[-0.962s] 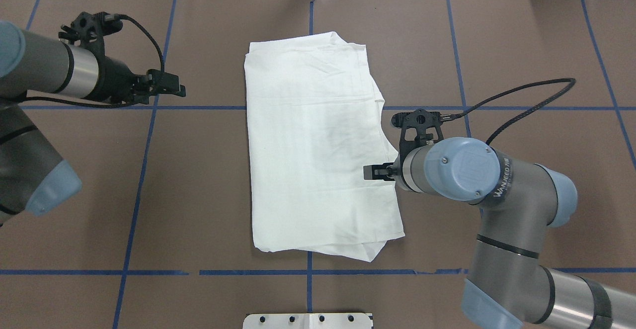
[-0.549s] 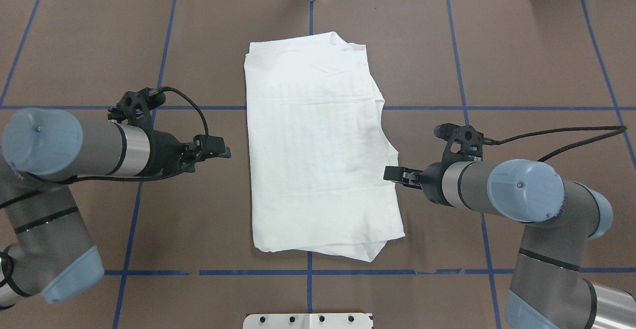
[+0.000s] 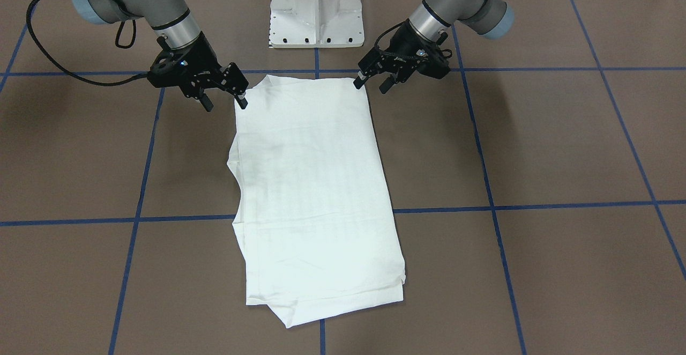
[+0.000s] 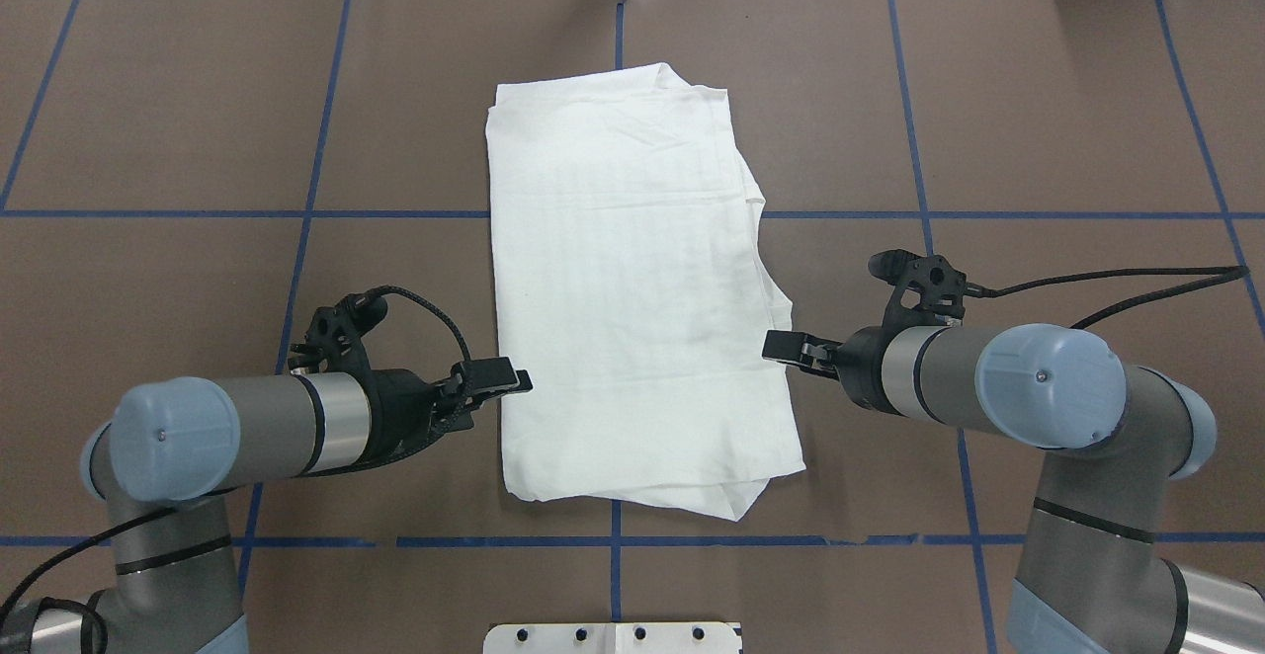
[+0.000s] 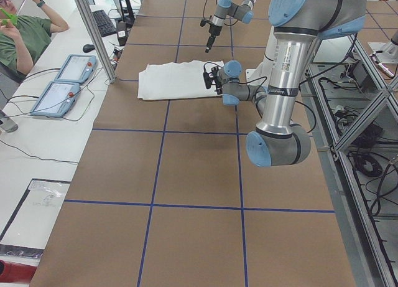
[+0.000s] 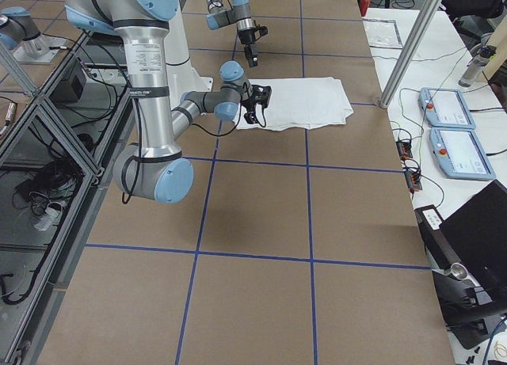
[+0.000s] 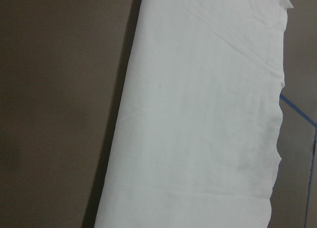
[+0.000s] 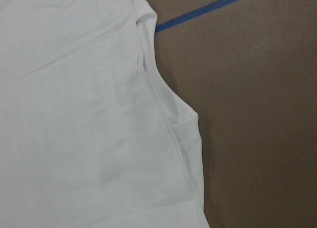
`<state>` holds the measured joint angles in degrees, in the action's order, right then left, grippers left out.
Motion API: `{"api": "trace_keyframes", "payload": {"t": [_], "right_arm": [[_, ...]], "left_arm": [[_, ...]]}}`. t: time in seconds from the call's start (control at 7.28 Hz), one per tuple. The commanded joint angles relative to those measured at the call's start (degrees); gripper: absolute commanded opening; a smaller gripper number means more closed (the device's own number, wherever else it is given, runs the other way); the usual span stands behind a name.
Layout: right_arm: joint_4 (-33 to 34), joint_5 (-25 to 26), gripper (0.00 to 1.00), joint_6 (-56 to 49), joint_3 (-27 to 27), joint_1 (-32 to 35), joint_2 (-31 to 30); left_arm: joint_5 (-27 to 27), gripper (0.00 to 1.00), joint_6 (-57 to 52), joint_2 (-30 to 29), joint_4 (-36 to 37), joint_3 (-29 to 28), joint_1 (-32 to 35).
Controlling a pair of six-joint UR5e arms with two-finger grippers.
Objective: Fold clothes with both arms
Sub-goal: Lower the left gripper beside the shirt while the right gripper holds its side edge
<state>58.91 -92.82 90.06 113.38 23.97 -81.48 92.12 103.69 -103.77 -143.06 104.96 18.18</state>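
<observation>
The shirt (image 4: 632, 288) lies folded in a long strip mid-table (image 4: 198, 91), running 12 to 6 seen from behind the robot. The left gripper (image 3: 370, 86) hangs at its 8 o'clock edge and the right gripper (image 3: 225, 105) at 4 o'clock. Both have their fingers spread and hold nothing.

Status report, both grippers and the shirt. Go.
Left gripper open, empty, by the shirt, left edge. Right gripper open, empty, by its right edge. Shirt folded lengthwise, flat on table. Nothing seen in the way.

One T-shirt (image 4: 632, 288), two arms (image 4: 259, 427) (image 4: 939, 374)
</observation>
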Motion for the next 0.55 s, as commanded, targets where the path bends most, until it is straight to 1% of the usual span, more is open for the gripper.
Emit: {"api": "trace_keyframes", "payload": {"t": [0.0,0.14,0.41], "right_arm": [[-0.02,0.09,1.00,0.02,0.00,-0.15,0.01],[-0.02,0.09,1.00,0.02,0.00,-0.15,0.01],[-0.02,0.18,1.00,0.02,0.00,-0.15,0.01]], "left_arm": [[-1.94,1.00,0.37,-0.81,-0.12,-2.30,-4.19],[-1.86,1.00,0.37,-0.81,0.06,-2.65,-5.33],[-1.86,1.00,0.37,-0.99,0.58,-2.92,-5.35]]}}
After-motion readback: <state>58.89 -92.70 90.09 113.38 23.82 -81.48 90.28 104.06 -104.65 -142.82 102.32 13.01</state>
